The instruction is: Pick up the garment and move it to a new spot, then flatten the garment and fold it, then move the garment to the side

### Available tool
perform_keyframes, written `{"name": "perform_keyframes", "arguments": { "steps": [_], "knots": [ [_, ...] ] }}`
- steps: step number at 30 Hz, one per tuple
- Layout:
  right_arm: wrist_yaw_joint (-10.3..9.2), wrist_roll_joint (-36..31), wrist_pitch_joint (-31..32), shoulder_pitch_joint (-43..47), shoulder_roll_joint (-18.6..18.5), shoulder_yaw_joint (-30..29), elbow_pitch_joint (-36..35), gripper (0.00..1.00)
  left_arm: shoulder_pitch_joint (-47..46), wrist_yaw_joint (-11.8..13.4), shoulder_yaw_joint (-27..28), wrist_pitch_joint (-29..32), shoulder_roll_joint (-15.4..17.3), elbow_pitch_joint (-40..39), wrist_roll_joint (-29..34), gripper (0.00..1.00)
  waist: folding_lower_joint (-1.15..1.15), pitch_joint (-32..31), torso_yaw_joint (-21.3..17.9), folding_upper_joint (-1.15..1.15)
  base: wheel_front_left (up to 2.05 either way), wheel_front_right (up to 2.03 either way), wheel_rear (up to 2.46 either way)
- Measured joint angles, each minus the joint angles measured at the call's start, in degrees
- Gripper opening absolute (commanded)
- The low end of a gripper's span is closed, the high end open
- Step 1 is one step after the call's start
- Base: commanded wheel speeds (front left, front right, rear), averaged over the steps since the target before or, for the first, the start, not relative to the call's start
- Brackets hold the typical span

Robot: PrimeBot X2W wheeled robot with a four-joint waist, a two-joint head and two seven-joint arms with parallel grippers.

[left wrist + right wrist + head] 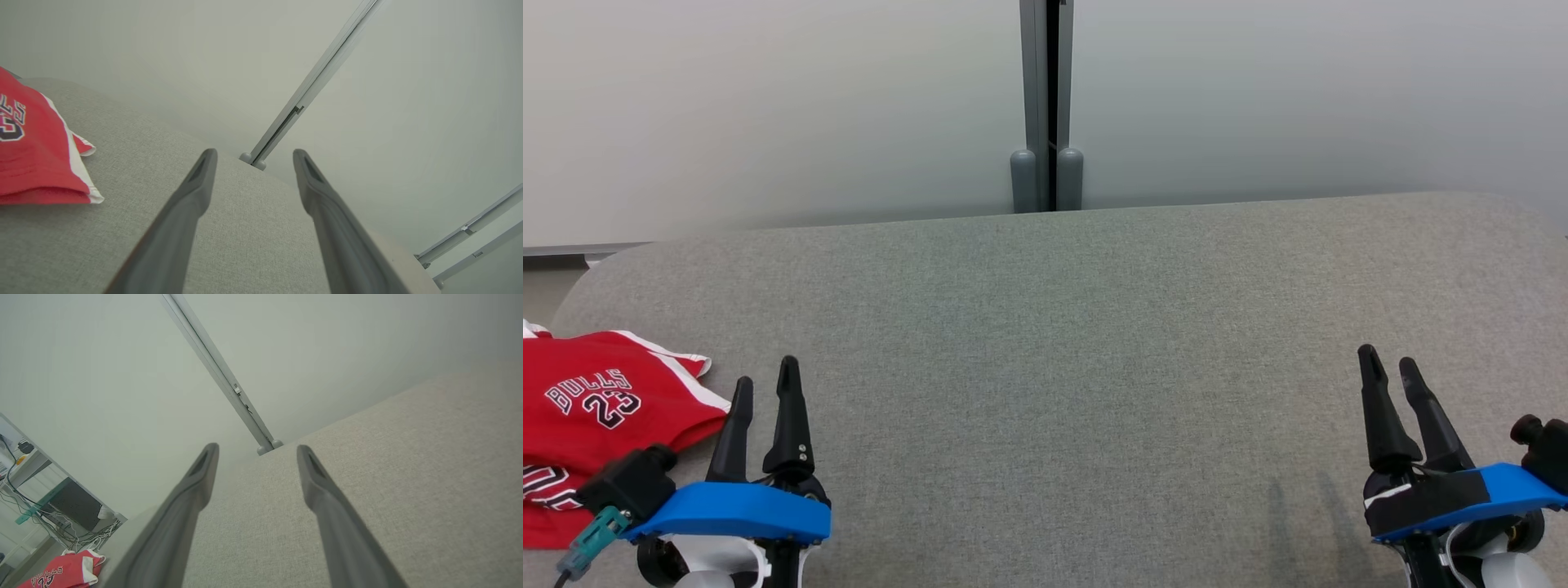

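Note:
A red basketball jersey (596,408) with white trim and "BULLS 23" lettering lies folded at the far left edge of the grey fabric surface (1062,343). Just right of it, my left gripper (765,374) stands open and holds nothing. In the left wrist view the jersey (32,155) sits to the left of the open left gripper (253,157). My right gripper (1388,361) is open at the lower right, far from the garment. The right wrist view has the open right gripper (256,451) and the jersey (65,573) small in the bottom left corner.
A pale wall with a grey vertical post (1045,106) rises behind the surface's far edge. The surface has rounded corners at left and right. A desk with cables and a dark box (73,504) stands off to the side in the right wrist view.

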Motion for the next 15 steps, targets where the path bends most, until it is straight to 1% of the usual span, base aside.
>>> {"name": "perform_keyframes", "arguments": {
  "steps": [15],
  "knots": [
    [0.01, -9.68, 1.59, 0.58, 0.27, 0.26, -1.44, 1.0, 0.02, 0.0, -2.46, -2.37, 1.54, 2.75, 10.1, 1.0, 0.0, 0.02, 0.13, 0.0, 0.0, 0.0, 0.0]
  ]
}}
